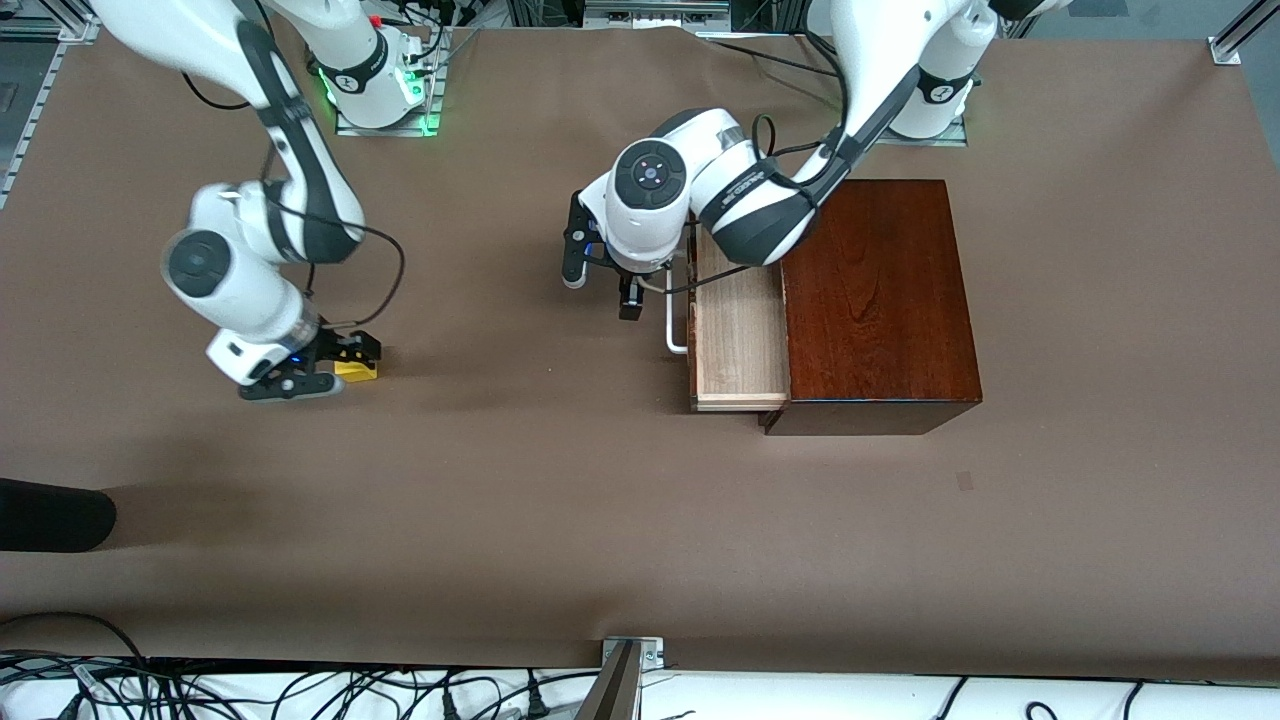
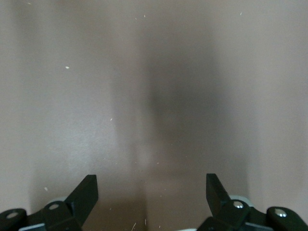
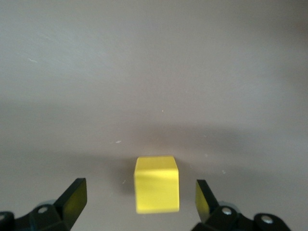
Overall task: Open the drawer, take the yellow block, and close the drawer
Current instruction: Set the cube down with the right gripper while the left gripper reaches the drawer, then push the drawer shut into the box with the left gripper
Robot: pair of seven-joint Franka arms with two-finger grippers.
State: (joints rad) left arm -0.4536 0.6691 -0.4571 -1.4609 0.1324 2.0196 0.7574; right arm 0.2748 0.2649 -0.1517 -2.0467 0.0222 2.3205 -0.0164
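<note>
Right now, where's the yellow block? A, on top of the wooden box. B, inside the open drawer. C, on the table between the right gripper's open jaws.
C: the yellow block sits on the table between the open jaws of the right gripper, apart from both.

I am operating in a robotics laboratory: two white Franka arms [image 1: 250, 200] bolted to a brown-covered table [image 1: 500, 500], aluminium framing [image 1: 625, 680] at its edge, cables [image 1: 200, 690] massed beneath.
</note>
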